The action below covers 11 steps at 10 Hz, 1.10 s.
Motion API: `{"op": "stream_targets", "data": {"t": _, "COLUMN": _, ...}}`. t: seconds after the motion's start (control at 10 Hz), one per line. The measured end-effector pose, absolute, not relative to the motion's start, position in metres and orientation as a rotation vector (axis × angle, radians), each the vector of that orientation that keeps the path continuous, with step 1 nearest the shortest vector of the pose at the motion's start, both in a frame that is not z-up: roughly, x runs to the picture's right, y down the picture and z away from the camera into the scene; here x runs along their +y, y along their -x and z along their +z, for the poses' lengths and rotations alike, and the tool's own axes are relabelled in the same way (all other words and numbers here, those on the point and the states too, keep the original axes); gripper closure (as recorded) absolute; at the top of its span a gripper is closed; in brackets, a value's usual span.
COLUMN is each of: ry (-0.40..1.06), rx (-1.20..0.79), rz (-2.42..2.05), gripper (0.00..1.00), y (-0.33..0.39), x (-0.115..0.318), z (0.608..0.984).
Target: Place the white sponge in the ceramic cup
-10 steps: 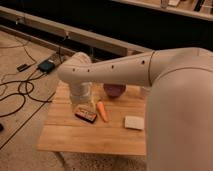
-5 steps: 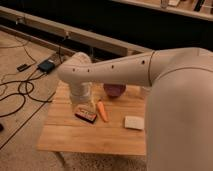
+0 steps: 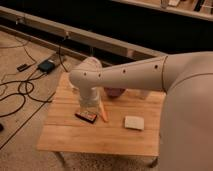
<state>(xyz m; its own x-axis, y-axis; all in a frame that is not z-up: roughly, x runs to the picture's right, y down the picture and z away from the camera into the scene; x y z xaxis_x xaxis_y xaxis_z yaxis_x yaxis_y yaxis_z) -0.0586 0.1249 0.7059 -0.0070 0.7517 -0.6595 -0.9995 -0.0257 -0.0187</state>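
Light wooden slatted table [image 3: 70, 137] seen from above, with the robot's white arm [image 3: 130, 75] reaching across it from the right. The arm bends down at its elbow, so that the gripper [image 3: 88, 106] hangs over the left half of the table, well above a black-and-red bar [image 3: 86, 116]. Whether the gripper is wide or narrow cannot be told.

A slim orange stick-like item [image 3: 103, 114] lies just right of the bar. The small flat cream-white rectangular sponge [image 3: 134, 122] lies alone on the right half, apart from the gripper.

The forearm partly hides a dark purple bowl [image 3: 115, 93] at the far edge, and beside it a pale shape that is probably the small white ceramic cup [image 3: 144, 94].

Black cables [image 3: 20, 92] and a small dark box [image 3: 47, 65] lie on the floor to the left.
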Motion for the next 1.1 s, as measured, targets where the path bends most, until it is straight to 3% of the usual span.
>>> {"op": "stream_targets", "data": {"t": 0.7, "ry": 0.569, "rx": 0.620, "rz": 1.489, "gripper": 0.35, "y": -0.018, "x": 0.168, "z": 0.704}}
{"op": "stream_targets", "data": {"t": 1.1, "ry": 0.550, "rx": 0.693, "rz": 1.310, "gripper": 0.35, "y": -0.044, "x": 0.168, "z": 0.712}}
